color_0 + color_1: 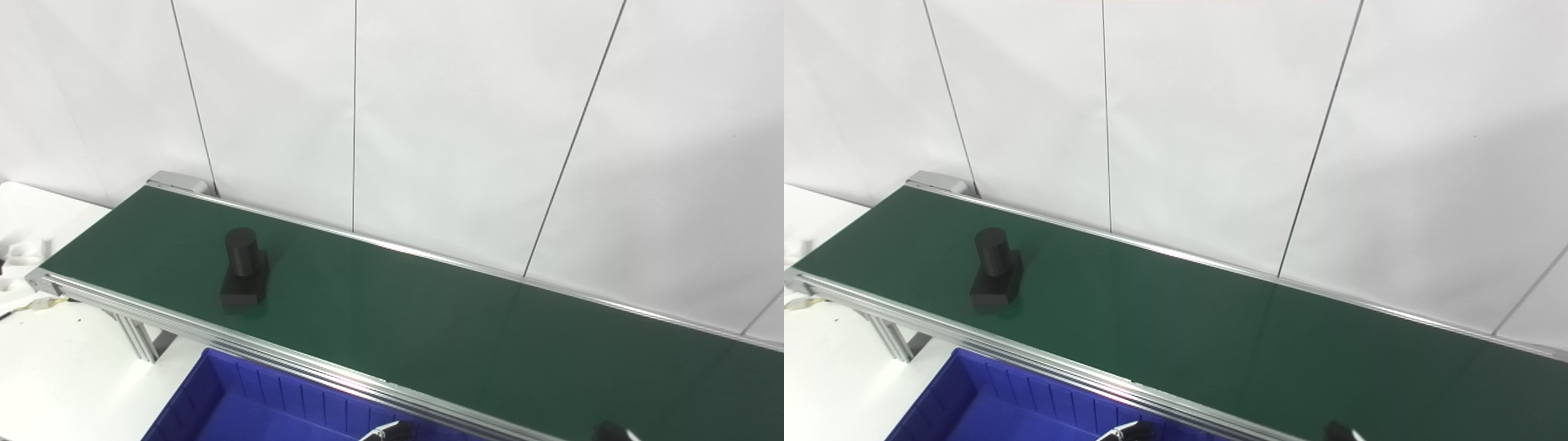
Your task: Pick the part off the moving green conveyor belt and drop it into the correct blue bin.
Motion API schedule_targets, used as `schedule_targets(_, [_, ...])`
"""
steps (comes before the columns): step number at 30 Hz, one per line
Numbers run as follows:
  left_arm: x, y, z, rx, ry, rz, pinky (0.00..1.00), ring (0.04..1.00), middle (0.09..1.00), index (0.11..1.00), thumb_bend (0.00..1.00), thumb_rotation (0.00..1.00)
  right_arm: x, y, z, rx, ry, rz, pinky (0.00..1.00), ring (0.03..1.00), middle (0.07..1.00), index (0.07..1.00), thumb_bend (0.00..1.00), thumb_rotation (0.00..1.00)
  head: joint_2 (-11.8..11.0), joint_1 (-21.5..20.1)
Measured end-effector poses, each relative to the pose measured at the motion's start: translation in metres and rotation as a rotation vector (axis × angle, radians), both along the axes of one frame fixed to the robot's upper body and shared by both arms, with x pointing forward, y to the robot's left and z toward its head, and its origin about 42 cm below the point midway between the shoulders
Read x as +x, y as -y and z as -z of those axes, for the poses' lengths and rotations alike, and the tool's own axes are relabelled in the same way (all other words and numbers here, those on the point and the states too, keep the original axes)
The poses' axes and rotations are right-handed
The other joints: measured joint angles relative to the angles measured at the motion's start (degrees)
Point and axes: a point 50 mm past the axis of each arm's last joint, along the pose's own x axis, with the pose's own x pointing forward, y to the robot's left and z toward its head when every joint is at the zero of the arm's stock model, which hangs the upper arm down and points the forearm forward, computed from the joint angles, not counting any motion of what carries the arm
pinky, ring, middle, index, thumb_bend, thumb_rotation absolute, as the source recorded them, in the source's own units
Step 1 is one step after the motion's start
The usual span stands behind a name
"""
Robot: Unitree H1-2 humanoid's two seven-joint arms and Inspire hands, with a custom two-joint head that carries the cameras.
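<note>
A black part (245, 268), a short cylinder standing on a flat rectangular base, sits on the green conveyor belt (429, 318) toward its left end. Only a tip of my left hand (387, 432) pokes up at the bottom edge, over the blue bin (245, 398). A dark tip of my right hand (609, 431) shows at the bottom edge over the belt's near side. Both hands are far from the part and too cropped to show their fingers' state.
The belt runs diagonally from upper left to lower right, framed by aluminium rails (184, 324). A white wall with panel seams stands behind it. A white table (55, 361) with small white pieces (27, 250) lies at the left.
</note>
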Motion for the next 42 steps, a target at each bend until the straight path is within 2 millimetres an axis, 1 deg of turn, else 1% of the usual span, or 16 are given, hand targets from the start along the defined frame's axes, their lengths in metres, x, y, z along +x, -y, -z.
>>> schedule_targets(2, [0.0, 0.0, 0.0, 0.0, 0.0, 0.001, 0.78, 0.822, 0.844, 0.83, 0.83, 0.54, 0.008, 0.006, -0.008, -0.045, 0.04, 0.011, 0.62, 0.754, 0.784, 0.773, 0.84, 0.49, -0.1, 0.0])
schedule_targets(3, [0.0, 0.0, 0.0, 0.0, 0.0, 0.0, 0.78, 0.823, 0.844, 0.831, 0.82, 0.54, 0.012, 0.007, -0.015, -0.057, 0.069, 0.011, 0.63, 0.763, 0.791, 0.781, 0.85, 0.49, 0.0, -0.1])
schedule_targets(6, [0.0, -0.001, 0.0, -0.002, 0.001, -0.001, 0.78, 0.821, 0.842, 0.831, 0.82, 0.53, 0.025, 0.007, -0.037, -0.074, 0.165, 0.004, 0.63, 0.781, 0.81, 0.794, 0.91, 0.53, 0.1, -0.1])
schedule_targets(7, [0.0, 0.0, -0.001, -0.003, 0.002, 0.001, 0.77, 0.817, 0.84, 0.831, 0.83, 0.54, 0.029, 0.006, -0.041, -0.085, 0.18, 0.0, 0.62, 0.784, 0.815, 0.793, 0.92, 0.56, 0.1, 0.0])
schedule_targets(10, [0.0, 0.0, -0.001, -0.003, 0.003, 0.002, 0.77, 0.819, 0.841, 0.832, 0.83, 0.54, 0.041, 0.002, -0.049, -0.124, 0.191, 0.003, 0.64, 0.802, 0.832, 0.795, 0.94, 0.59, 0.1, 0.2])
schedule_targets(11, [0.0, 0.0, -0.001, -0.003, 0.003, 0.002, 0.77, 0.82, 0.842, 0.832, 0.83, 0.54, 0.044, 0.001, -0.051, -0.131, 0.191, 0.004, 0.64, 0.808, 0.836, 0.797, 0.95, 0.57, 0.2, 0.2])
schedule_targets(13, [0.0, -0.001, -0.002, -0.003, 0.007, 0.001, 0.78, 0.822, 0.843, 0.833, 0.83, 0.53, 0.051, -0.002, -0.053, -0.149, 0.169, 0.005, 0.64, 0.813, 0.836, 0.797, 0.97, 0.56, 0.2, 0.2])
schedule_targets(16, [0.001, -0.001, -0.003, -0.002, 0.012, 0.002, 0.77, 0.818, 0.842, 0.832, 0.83, 0.55, 0.06, -0.006, -0.056, -0.16, 0.141, -0.003, 0.66, 0.815, 0.831, 0.796, 0.98, 0.51, 0.2, -0.4])
schedule_targets(21, [0.002, -0.002, -0.003, 0.016, 0.017, 0.001, 0.76, 0.815, 0.842, 0.832, 0.83, 0.56, 0.078, -0.016, -0.068, -0.179, 0.16, -0.042, 0.67, 0.814, 0.834, 0.803, 0.98, 0.49, 0.0, -0.9])
schedule_targets(24, [0.003, -0.001, -0.003, 0.02, 0.02, 0.0, 0.78, 0.826, 0.849, 0.836, 0.83, 0.55, 0.089, -0.019, -0.071, -0.2, 0.164, -0.051, 0.67, 0.807, 0.83, 0.804, 0.97, 0.47, 0.1, -0.9])
schedule_targets(30, [0.003, -0.001, -0.001, 0.022, 0.014, 0.0, 0.77, 0.82, 0.845, 0.833, 0.84, 0.57, 0.098, -0.021, -0.07, -0.215, 0.149, -0.059, 0.7, 0.814, 0.833, 0.808, 0.95, 0.43, 0.0, -1.1])
schedule_targets(35, [0.005, -0.002, -0.002, 0.021, 0.018, -0.002, 0.79, 0.828, 0.85, 0.835, 0.82, 0.54, 0.103, -0.025, -0.069, -0.225, 0.142, -0.064, 0.74, 0.833, 0.847, 0.827, 0.89, 0.42, -0.3, -1.6])
schedule_targets(42, [0.007, -0.004, -0.002, 0.007, 0.015, -0.007, 0.79, 0.825, 0.848, 0.834, 0.83, 0.54, 0.109, -0.028, -0.072, -0.238, 0.152, -0.06, 0.76, 0.843, 0.864, 0.847, 0.85, 0.42, -0.5, -1.6])
